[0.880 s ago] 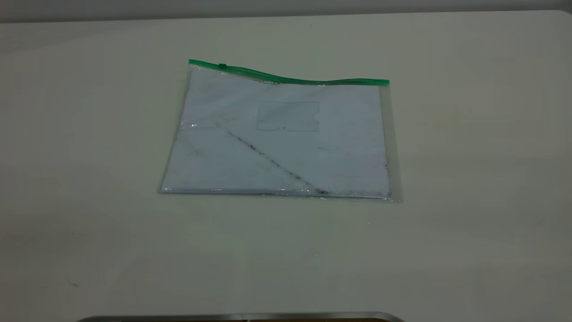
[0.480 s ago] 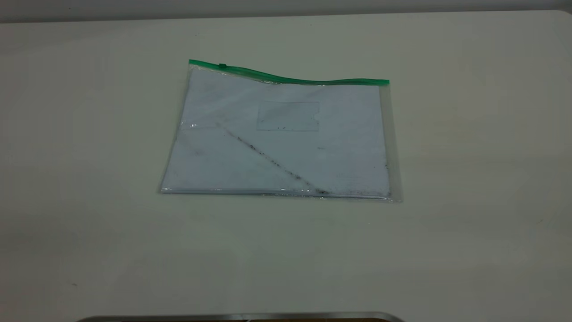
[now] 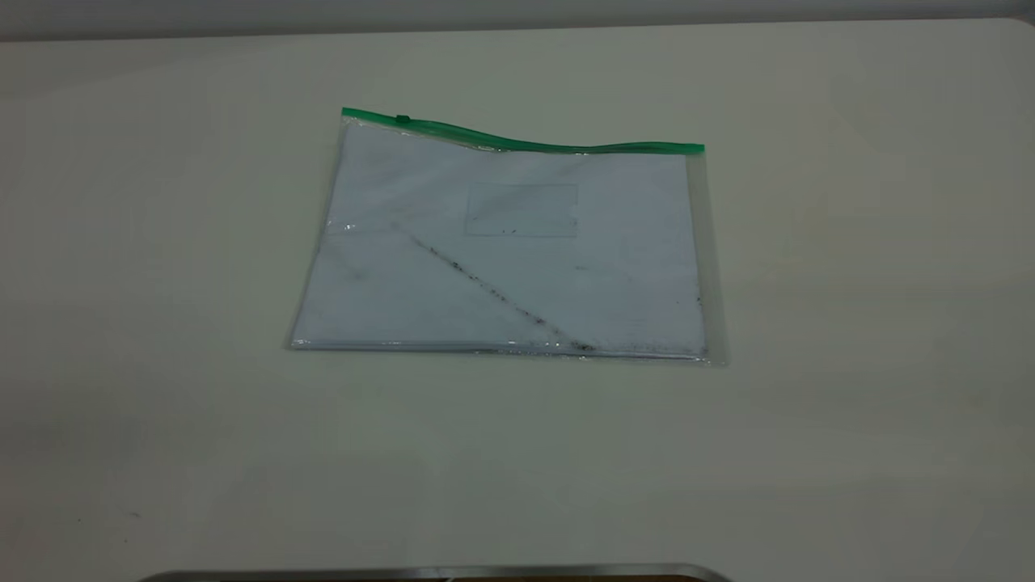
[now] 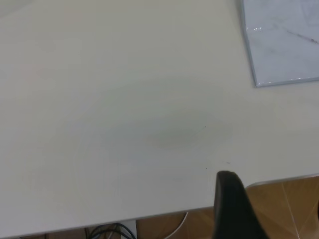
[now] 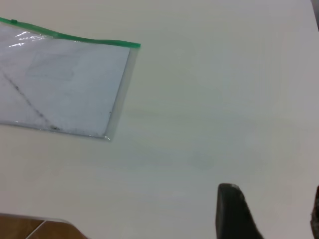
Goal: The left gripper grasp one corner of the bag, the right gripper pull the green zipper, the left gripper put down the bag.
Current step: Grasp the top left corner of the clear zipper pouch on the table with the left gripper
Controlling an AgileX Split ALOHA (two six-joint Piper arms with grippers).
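A broad, pale cream desk (image 3: 808, 404) filled nearly the whole exterior view, its surface matte and evenly lit, with only soft, faint shadows. Behind its far edge ran a narrow strip of grey wall (image 3: 517, 12). Along the near edge lay a thin metallic band (image 3: 437, 572). Past the desk's edge, the wrist views showed a wooden floor (image 4: 289, 204) of brown boards, with dark cables (image 4: 107, 231) lying on it.

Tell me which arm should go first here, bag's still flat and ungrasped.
Left, probably. The bag lies flat on the table, and the left wrist view shows its near corner ahead of the left gripper. The slider tab sits toward the left end of the green zipper, with nothing holding the bag.
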